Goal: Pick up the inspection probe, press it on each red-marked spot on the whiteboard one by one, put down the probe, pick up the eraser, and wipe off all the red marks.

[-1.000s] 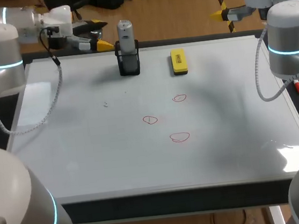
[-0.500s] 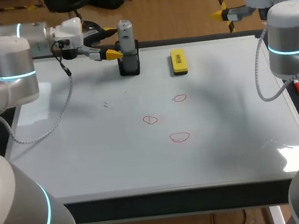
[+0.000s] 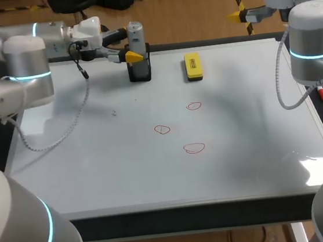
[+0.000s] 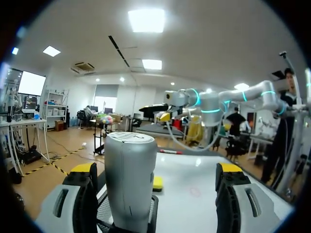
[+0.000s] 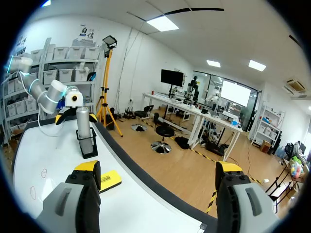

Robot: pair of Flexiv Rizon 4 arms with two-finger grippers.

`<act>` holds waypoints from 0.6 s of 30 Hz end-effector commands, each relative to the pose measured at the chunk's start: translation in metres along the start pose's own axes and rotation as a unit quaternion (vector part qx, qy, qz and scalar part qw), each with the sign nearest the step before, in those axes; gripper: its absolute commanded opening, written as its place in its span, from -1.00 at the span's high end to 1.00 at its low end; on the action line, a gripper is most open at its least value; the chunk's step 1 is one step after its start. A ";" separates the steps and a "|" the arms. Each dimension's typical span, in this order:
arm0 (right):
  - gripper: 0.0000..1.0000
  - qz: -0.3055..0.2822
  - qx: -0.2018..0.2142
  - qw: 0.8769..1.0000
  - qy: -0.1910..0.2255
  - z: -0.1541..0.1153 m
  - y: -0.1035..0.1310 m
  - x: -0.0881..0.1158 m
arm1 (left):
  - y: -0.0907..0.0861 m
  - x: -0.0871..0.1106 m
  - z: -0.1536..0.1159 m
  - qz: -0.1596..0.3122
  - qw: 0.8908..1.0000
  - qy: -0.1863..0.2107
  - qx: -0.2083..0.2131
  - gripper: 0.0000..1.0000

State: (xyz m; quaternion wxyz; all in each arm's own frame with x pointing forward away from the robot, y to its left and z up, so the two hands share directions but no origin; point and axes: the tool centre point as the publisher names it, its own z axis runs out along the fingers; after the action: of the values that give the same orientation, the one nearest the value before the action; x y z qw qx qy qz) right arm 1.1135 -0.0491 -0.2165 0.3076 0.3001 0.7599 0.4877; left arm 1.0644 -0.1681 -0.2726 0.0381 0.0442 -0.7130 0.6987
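The inspection probe, a smooth silver-grey cylinder with a flat top, is being held upright by a black holder near the far edge of the whiteboard. Its upper part is being flanked by the left gripper, whose yellow-tipped fingers are being kept wide apart. In the left wrist view the probe is being shown between them, close beside one finger and well apart from the other, so it is not being clamped from two sides. Whether the nearer finger is touching it cannot be told. The eraser, a yellow block with a dark underside, is being left flat on the board to the right of the holder, near it but apart. Three red marks, each a small outlined loop, are being displayed in a loose cluster around the middle of the board, on the near side of the eraser. The right gripper is being held beyond the table's far right corner, its fingers spread wide with nothing between them.
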 end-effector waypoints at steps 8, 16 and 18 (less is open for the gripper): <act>-1.00 0.000 0.001 1.000 0.001 0.000 0.000 0.000 | 0.006 -0.017 0.020 0.001 1.000 0.021 0.003 -1.00; -1.00 0.000 0.001 1.000 0.001 0.000 0.000 0.000 | 0.006 -0.022 0.020 -0.004 1.000 0.010 -0.007 -1.00; -1.00 0.000 0.001 1.000 0.001 0.000 0.000 0.000 | 0.007 -0.023 0.019 -0.004 1.000 0.000 -0.010 -1.00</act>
State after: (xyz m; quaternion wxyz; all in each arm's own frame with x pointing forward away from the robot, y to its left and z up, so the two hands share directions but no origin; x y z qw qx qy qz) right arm 1.1135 -0.0491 -0.2165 0.3076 0.3001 0.7599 0.4877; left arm 1.0870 -0.1864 -0.2833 0.0443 0.0434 -0.7196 0.6916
